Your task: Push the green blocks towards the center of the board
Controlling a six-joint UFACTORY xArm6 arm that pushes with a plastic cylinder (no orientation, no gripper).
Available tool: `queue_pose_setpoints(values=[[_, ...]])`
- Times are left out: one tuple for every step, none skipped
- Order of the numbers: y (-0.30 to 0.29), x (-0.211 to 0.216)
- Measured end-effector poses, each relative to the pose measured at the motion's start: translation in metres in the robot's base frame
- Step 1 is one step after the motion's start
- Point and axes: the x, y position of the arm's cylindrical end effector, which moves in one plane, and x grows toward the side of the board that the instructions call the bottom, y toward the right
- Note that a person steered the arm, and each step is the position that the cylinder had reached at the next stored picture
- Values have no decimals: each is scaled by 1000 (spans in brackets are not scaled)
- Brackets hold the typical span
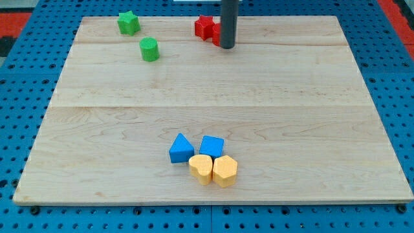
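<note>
A green star block lies near the board's top left corner. A green round block lies just below and right of it. My tip rests on the board at the view's top middle, well to the right of both green blocks. It stands against a red star block and a second red block that the rod partly hides.
A blue triangle block, a blue cube and two yellow blocks sit clustered at the bottom middle. The wooden board lies on a blue pegboard table.
</note>
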Motion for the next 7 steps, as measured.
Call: queue_pose_setpoints(values=[[-4, 51], [-35, 68], [-36, 70], [-36, 69], [-36, 69], [-66, 78], [-152, 79]])
